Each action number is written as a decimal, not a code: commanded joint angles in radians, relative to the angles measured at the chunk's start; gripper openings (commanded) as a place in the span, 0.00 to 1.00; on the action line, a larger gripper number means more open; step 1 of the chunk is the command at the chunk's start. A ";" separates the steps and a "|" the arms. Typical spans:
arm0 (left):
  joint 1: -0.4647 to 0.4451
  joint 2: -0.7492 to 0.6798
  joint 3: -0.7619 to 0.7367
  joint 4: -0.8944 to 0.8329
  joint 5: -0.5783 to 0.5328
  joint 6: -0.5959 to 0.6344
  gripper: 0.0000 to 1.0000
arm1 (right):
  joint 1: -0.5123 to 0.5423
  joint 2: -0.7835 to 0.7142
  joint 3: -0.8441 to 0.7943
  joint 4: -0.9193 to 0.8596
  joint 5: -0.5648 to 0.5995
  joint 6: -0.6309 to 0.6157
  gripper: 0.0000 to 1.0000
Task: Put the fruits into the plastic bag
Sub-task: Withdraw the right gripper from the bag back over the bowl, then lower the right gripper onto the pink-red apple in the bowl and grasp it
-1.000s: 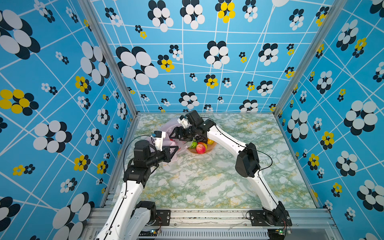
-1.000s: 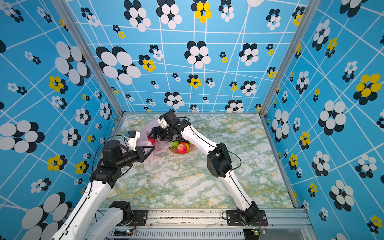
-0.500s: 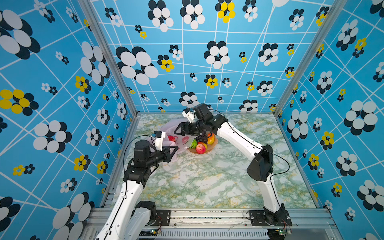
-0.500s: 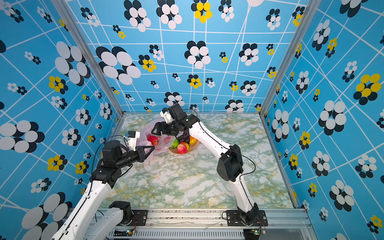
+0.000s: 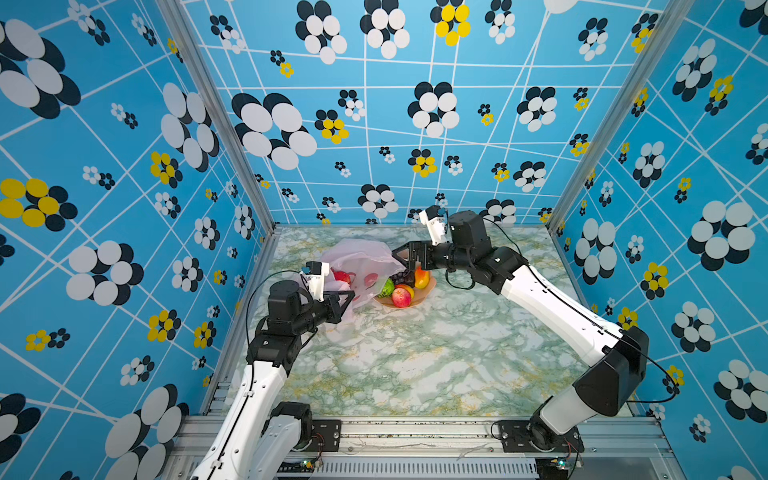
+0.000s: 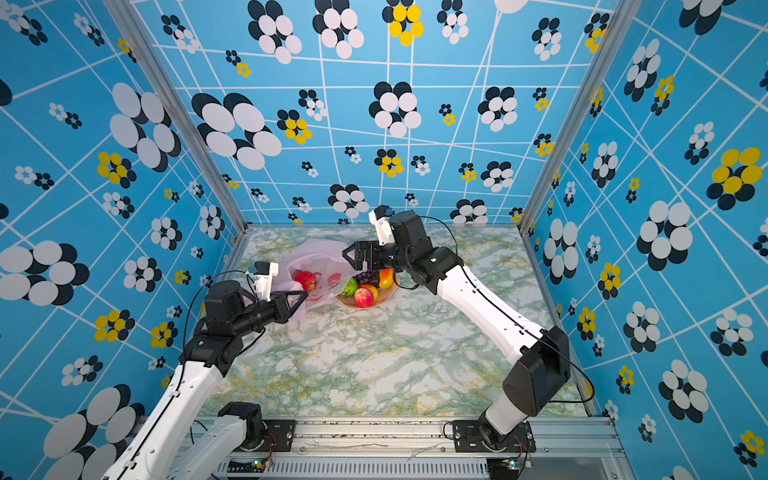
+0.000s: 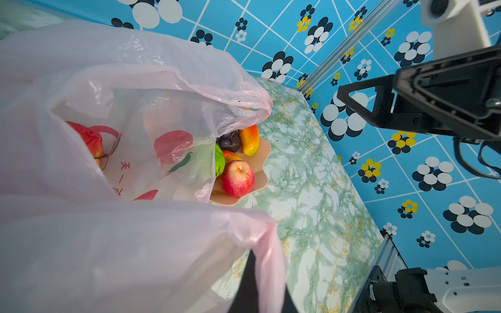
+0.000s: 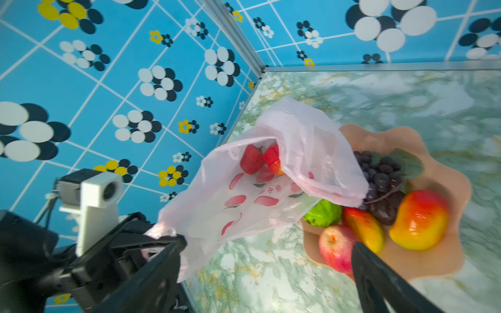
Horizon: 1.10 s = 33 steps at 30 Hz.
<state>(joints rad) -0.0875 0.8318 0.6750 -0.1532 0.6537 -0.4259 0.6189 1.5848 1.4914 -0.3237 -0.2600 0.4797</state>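
Left hand [image 5: 349, 298] pinches the plastic bag [image 5: 365, 258]; right hand [image 5: 400, 254] hangs spread, raised near the bowl [image 5: 429, 286].

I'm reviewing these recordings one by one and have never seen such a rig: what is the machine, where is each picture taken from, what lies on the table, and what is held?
Two white robot arms are mounted at the edge of a marbled table. Two pictures come from one camera head above, showing the whole scene; two come from cameras on the arms' wrists. On the table lie a thin pink plastic bag and a peach bowl holding a grape bunch, a green fruit, an apple and two mango-like fruits. Two red fruits are already in the bag. The left gripper is shut on the bag's edge, holding it open; the right gripper is open and empty, near the bag.
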 commanded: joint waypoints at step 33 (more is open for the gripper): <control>-0.008 -0.014 -0.004 -0.022 -0.021 0.025 0.00 | 0.120 0.440 0.257 -0.412 0.179 -0.227 0.99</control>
<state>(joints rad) -0.0875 0.8227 0.6750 -0.1646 0.6243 -0.4213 0.7258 1.9987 1.7123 -0.6685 -0.1345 0.2649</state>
